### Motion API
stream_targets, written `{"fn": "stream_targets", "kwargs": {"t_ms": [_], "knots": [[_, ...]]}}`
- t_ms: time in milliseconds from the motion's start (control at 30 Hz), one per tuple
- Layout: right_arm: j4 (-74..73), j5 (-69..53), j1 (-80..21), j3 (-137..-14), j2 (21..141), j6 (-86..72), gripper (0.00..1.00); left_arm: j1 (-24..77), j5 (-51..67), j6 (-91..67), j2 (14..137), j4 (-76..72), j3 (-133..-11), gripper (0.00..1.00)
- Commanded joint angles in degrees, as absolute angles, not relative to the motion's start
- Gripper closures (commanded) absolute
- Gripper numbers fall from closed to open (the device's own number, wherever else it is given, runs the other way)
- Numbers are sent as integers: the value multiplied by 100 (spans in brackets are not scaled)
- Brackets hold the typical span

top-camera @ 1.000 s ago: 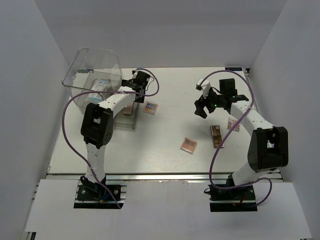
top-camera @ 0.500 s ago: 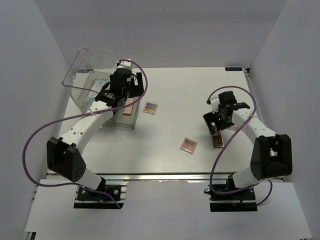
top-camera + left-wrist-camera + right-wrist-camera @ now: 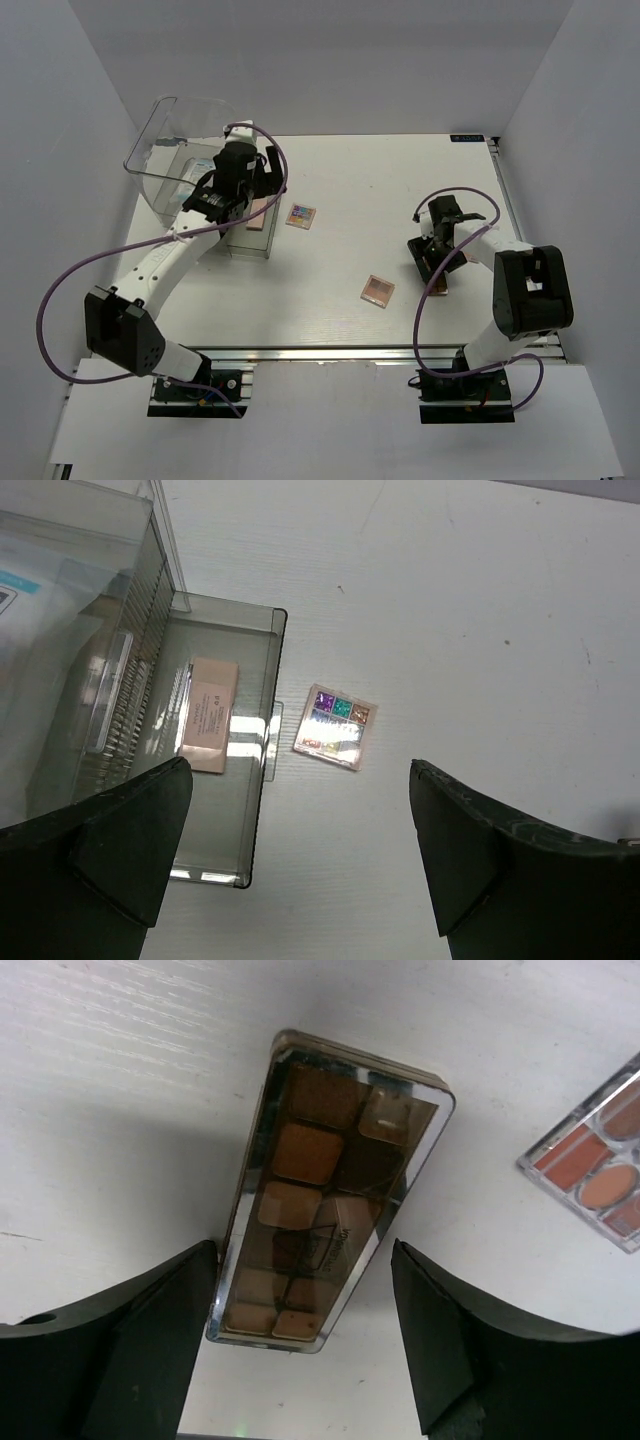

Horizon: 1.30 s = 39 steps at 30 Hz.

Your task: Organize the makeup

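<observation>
A long brown eyeshadow palette (image 3: 330, 1220) lies flat on the white table, right of centre (image 3: 438, 278). My right gripper (image 3: 303, 1250) is open and low over it, one finger on each side of its near end (image 3: 432, 262). A peach-toned palette (image 3: 600, 1175) lies just to its right. A square colourful palette (image 3: 336, 727) lies beside the smoked tray (image 3: 215, 810), which holds a peach-pink compact (image 3: 208, 728). My left gripper (image 3: 300, 770) is open and empty above the tray's edge (image 3: 262, 190). Another peach-pink compact (image 3: 378, 290) lies mid-table.
A large clear plastic bin (image 3: 160, 130) stands at the back left with a white-blue packet (image 3: 200, 170) inside. The smoked tray (image 3: 250, 245) sits against its right side. Purple cables loop off both arms. White walls enclose the table.
My right gripper came down from mid-air onto the long brown palette and now straddles it. My left arm rose and hovers over the tray's edge.
</observation>
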<state>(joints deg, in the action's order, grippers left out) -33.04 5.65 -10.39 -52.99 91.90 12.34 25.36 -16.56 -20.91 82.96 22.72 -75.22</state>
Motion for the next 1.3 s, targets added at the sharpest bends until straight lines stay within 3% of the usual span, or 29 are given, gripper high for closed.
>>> {"fn": "stream_targets", "kwargs": {"t_ms": [0, 267, 400, 600, 800, 1000, 1267], "knots": [[-3041, 431, -1037, -5238, 9281, 1125, 25, 2549, -1758, -2215, 7787, 2206, -7462, 2], [-2804, -149, -940, -5036, 9589, 1142, 47, 2549, -1767, -2390, 7515, 2188, -7269, 2], [-2663, -193, -941, -5124, 9624, 1335, 71, 2549, -1740, -2505, 7383, 2153, -7181, 2], [-2365, -448, -975, -5650, 9352, 1696, 96, 2549, -1617, -2654, 7190, 2039, -7014, 2], [-2110, -1036, -1248, -6546, 9281, 1504, 100, 2549, -1512, -2663, 7163, 1934, -7119, 2], [-1802, -1861, -2037, -7671, 9973, 829, 100, 2549, -1354, -2672, 7093, 1784, -7374, 2], [-1793, -2478, -3084, -10728, 11661, -877, 100, 2549, -1213, -2716, 7023, 1732, -7620, 2]]}}
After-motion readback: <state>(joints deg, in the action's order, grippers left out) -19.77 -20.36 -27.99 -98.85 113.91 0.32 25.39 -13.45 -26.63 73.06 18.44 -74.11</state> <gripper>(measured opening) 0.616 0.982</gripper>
